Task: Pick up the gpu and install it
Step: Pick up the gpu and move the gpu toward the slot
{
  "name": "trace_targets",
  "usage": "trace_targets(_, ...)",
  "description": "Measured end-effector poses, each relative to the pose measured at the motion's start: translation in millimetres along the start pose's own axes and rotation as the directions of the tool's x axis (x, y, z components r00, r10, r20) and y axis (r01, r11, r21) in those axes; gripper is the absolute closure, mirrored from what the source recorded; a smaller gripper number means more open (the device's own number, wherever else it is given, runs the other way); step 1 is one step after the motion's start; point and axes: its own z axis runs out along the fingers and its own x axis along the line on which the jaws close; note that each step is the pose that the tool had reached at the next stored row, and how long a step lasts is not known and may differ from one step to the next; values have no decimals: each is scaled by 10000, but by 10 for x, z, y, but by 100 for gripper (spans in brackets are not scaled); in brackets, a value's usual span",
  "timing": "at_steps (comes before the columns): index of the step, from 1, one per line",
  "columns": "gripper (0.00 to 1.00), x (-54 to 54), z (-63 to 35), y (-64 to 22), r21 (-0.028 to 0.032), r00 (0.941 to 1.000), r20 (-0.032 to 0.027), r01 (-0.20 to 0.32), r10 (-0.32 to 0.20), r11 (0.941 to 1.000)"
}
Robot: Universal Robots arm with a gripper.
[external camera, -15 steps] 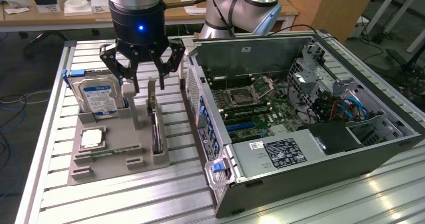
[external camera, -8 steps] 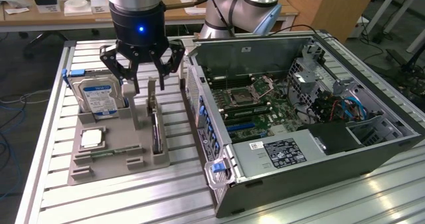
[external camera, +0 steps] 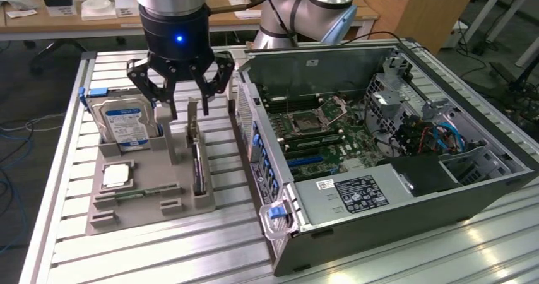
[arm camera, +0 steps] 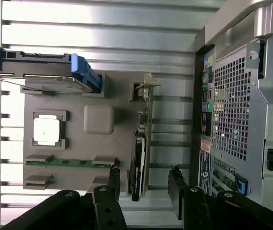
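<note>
Plainly, the gripper [external camera: 183, 107] is poised with its fingers spread wide and nothing clamped, directly over the gpu [external camera: 198, 164]. The gpu is stood on edge in a slot of the grey holder [external camera: 139, 216] beneath the fingers, seemingly so that both faces can be straddled. The open computer case [external camera: 396, 189] is set just beside.
</note>
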Motion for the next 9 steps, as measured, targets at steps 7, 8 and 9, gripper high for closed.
trace_targets(7,47,0,18,-34,-3,10000,-9,3,-3,10000)
trace_targets(8,47,0,33,-40,-2,10000,-27,4,-4,10000)
trace_targets(9,47,0,50,-47,-1,10000,-47,5,-5,10000)
